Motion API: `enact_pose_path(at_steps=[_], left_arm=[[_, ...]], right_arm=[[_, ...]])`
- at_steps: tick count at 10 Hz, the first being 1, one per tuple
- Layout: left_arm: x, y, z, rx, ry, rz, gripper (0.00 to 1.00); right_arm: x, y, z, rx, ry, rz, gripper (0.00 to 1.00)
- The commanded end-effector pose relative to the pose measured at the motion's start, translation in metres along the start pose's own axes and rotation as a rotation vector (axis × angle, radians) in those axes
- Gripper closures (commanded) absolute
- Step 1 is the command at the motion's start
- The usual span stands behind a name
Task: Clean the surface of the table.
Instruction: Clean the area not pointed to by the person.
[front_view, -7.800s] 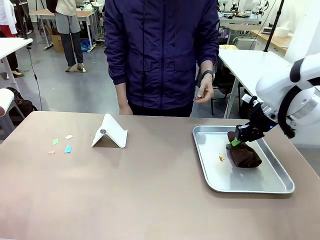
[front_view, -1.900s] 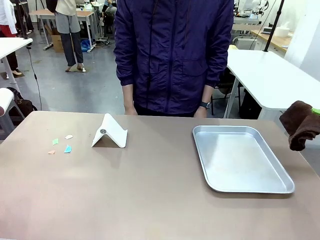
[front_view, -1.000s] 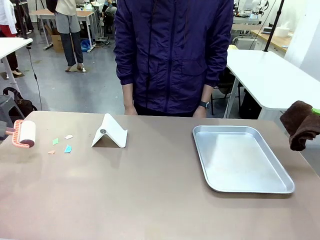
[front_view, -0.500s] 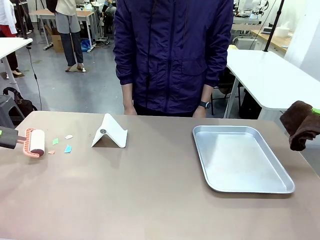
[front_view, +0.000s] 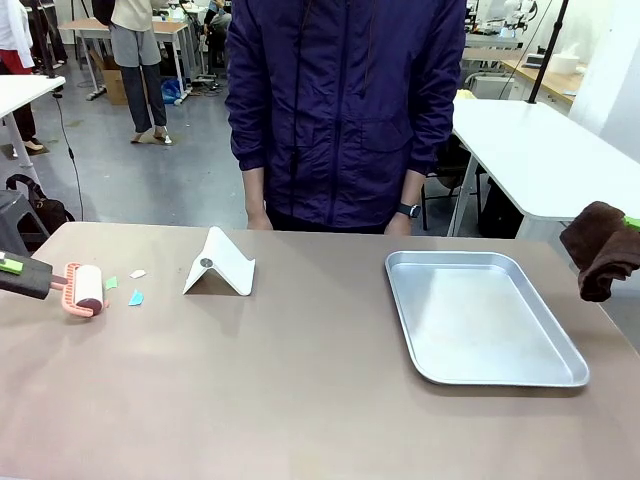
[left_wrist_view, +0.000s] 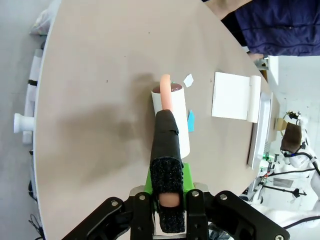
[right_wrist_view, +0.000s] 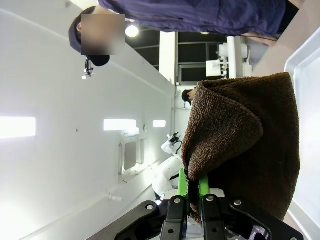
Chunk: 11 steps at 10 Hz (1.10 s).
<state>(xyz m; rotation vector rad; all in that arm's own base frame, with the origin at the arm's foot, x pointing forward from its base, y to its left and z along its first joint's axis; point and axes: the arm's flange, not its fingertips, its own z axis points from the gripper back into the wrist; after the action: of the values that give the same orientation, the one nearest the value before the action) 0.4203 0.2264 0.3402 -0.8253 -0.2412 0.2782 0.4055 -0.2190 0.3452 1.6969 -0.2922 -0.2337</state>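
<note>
Pink roller (front_view: 85, 288) on table (front_view: 300, 390), cloth (front_view: 600, 262) aloft R

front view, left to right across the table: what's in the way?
lint roller → paper scraps → white folded stand → metal tray, all on the table; then brown cloth, held up at the right edge.

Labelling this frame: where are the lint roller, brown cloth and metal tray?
lint roller (front_view: 89, 285), front view, its white roll.
brown cloth (front_view: 598, 260), front view, middle of the hanging fold.
metal tray (front_view: 480, 322), front view, its bare floor.
</note>
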Motion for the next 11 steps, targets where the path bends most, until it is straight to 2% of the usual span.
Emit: enact_pose_path(at_steps=[1,11], left_arm=[[0.003,-0.004,-0.021,0.086,0.039,0.025,0.78],[-0.008,-0.044,-0.113,0.261,0.199,-0.046,0.78]], right_arm=[[-0.001,0.005,0.000,0.011,0.008,0.008,0.91],[-0.001,0.005,0.000,0.011,0.008,0.008,0.91]])
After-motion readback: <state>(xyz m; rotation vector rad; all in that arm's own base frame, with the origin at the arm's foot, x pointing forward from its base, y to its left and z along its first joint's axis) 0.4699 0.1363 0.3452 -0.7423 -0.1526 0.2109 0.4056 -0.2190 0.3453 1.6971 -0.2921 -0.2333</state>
